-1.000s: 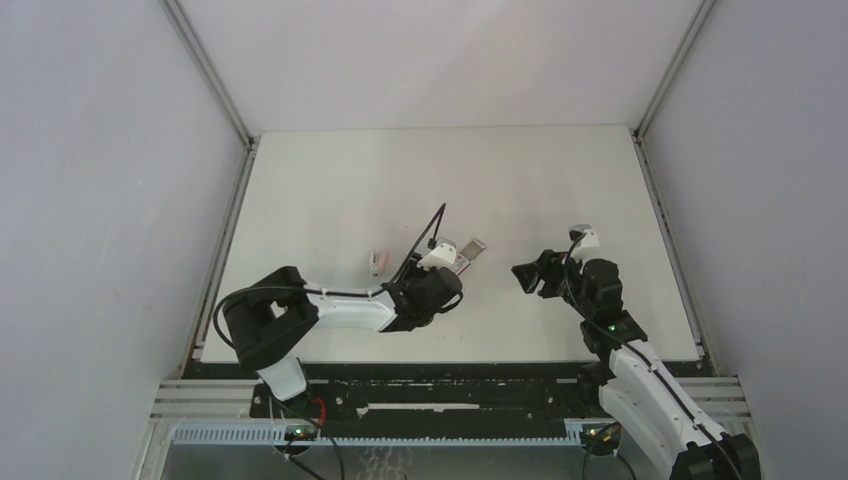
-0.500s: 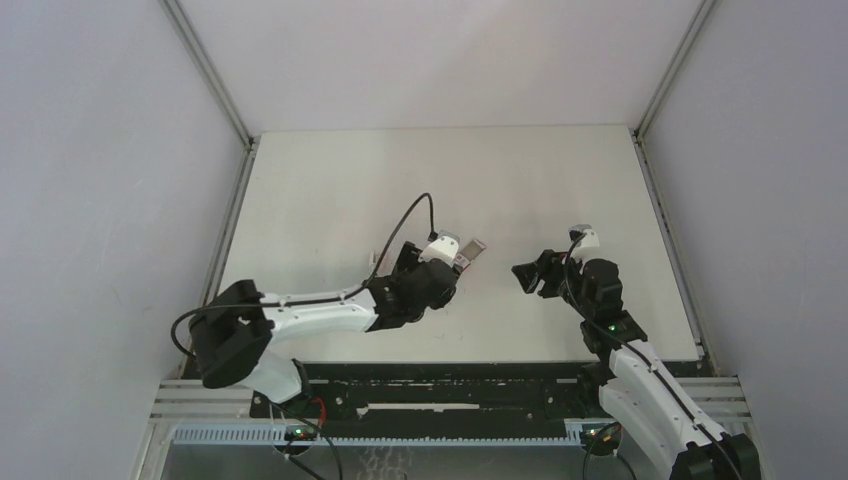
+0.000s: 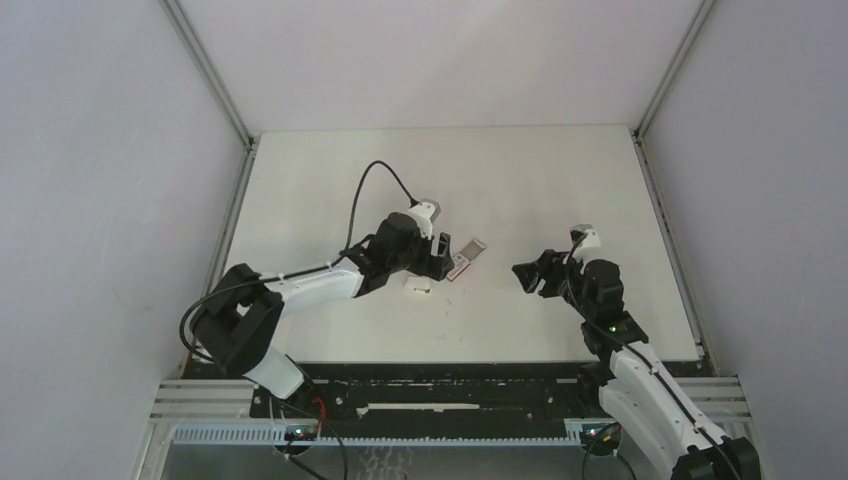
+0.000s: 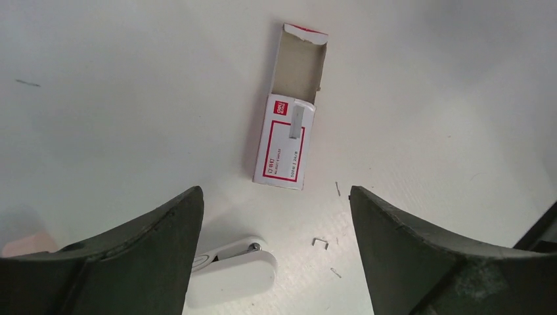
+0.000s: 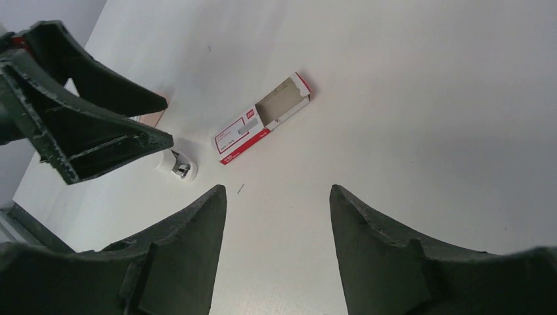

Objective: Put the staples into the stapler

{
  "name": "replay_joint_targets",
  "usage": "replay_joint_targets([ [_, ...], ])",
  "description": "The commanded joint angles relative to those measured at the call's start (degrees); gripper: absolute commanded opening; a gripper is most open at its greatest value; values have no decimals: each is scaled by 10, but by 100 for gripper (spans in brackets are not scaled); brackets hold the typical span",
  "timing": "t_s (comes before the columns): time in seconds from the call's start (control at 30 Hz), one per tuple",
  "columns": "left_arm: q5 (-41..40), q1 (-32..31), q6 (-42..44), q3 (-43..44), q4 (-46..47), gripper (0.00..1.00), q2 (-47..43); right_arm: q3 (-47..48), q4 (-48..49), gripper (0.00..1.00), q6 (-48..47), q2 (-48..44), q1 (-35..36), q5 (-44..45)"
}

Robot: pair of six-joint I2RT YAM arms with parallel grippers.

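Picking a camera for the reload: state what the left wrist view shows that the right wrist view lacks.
Left wrist only: a small bent loose staple on the white table. Right wrist only: the left gripper seen from outside, fingers apart. Both: the red-and-white cardboard staple box with its tray slid out, and the white plastic stapler.

A white table (image 3: 560, 170) sits between plain grey walls (image 3: 100, 200), apparently under soft, even light.

I see the staples (image 4: 284, 149), a red-and-white box, lying flat, slid open. The white stapler (image 4: 231, 272) lies near its closed end.
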Motion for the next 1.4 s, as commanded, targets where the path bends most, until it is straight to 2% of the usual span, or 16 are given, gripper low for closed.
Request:
replay_joint_targets([
  [0.0,118,27,-26,4,46,85,39,1,16,59,-2,-11,-2,5],
  [0.3,104,51,-57,-11,26,84,74,2,14,59,-2,-14,-2,6],
  [0.53,105,55,-63,-44,24,84,50,2,12,59,-3,-18,-2,7],
  [0.93,155,57,-53,-135,81,84,-12,1,15,59,-1,-17,-2,2],
  [1.03,119,54,-36,-143,65,85,-23,1,16,59,0,-16,-2,2],
  [1.2,-10,9,0,-127,-10,85,-33,0,16,59,0,-16,-2,5],
  [1.37,-93,-28,4,-106,-54,76,-22,-1,16,59,1,-14,-2,7],
])
